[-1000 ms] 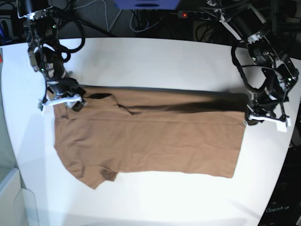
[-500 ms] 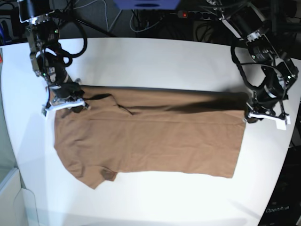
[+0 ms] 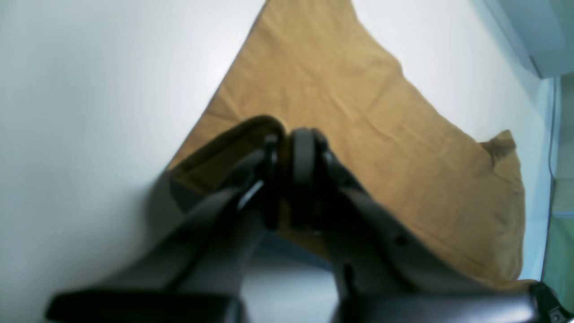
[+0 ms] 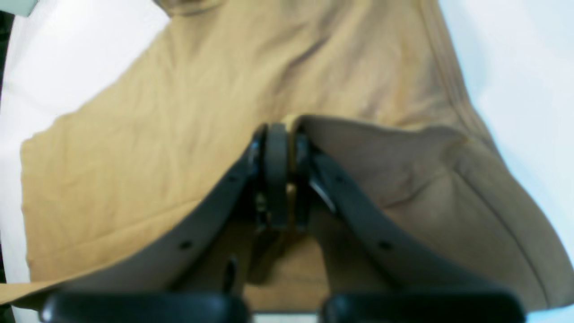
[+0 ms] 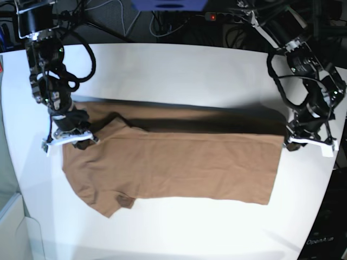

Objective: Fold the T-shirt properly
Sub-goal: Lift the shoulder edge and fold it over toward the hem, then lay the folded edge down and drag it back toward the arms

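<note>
Base view: both grippers, left (image 5: 308, 142) & right (image 5: 69, 142), pinch far edge of shirt (image 5: 179, 165) on table (image 5: 179, 65); first lengthwise fold begun, rest to do.

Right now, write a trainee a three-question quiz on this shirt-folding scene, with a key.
1. True or false: both grippers are shut on cloth.
2. In the base view, which arm works at the picture's left side? A) left B) right
3. Fill in: the T-shirt lies on a ____ table.

Key:
1. True: the left gripper and the right gripper each pinch an edge of the T-shirt.
2. B: the right arm is at that view's left.
3. White: the table is white.
</note>
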Controlling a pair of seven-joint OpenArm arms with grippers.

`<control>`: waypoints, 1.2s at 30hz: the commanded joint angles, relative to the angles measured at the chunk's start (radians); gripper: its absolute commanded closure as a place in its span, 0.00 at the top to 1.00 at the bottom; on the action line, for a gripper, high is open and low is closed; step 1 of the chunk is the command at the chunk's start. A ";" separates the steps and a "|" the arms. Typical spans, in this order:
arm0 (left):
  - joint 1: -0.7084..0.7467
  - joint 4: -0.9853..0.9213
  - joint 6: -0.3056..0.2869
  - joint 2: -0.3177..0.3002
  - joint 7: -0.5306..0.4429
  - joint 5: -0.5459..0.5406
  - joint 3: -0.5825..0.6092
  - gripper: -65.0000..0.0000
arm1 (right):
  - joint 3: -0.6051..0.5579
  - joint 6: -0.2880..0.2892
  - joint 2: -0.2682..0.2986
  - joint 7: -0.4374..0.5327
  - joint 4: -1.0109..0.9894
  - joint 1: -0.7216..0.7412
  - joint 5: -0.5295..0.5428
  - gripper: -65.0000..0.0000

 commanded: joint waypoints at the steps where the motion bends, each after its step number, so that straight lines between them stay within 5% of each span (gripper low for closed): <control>1: -0.026 0.013 -0.005 -0.008 -0.016 -0.015 0.002 0.06 | 0.005 0.012 0.015 0.022 0.019 0.033 -0.003 0.02; 31: -0.159 -0.142 -0.005 -0.017 -0.099 -0.009 0.003 0.06 | -0.018 0.015 -0.013 -0.019 -0.085 0.156 -0.005 0.01; 36: -0.167 -0.142 -0.005 -0.017 -0.099 -0.008 0.003 0.07 | -0.038 0.015 -0.013 -0.019 -0.085 0.154 -0.005 0.09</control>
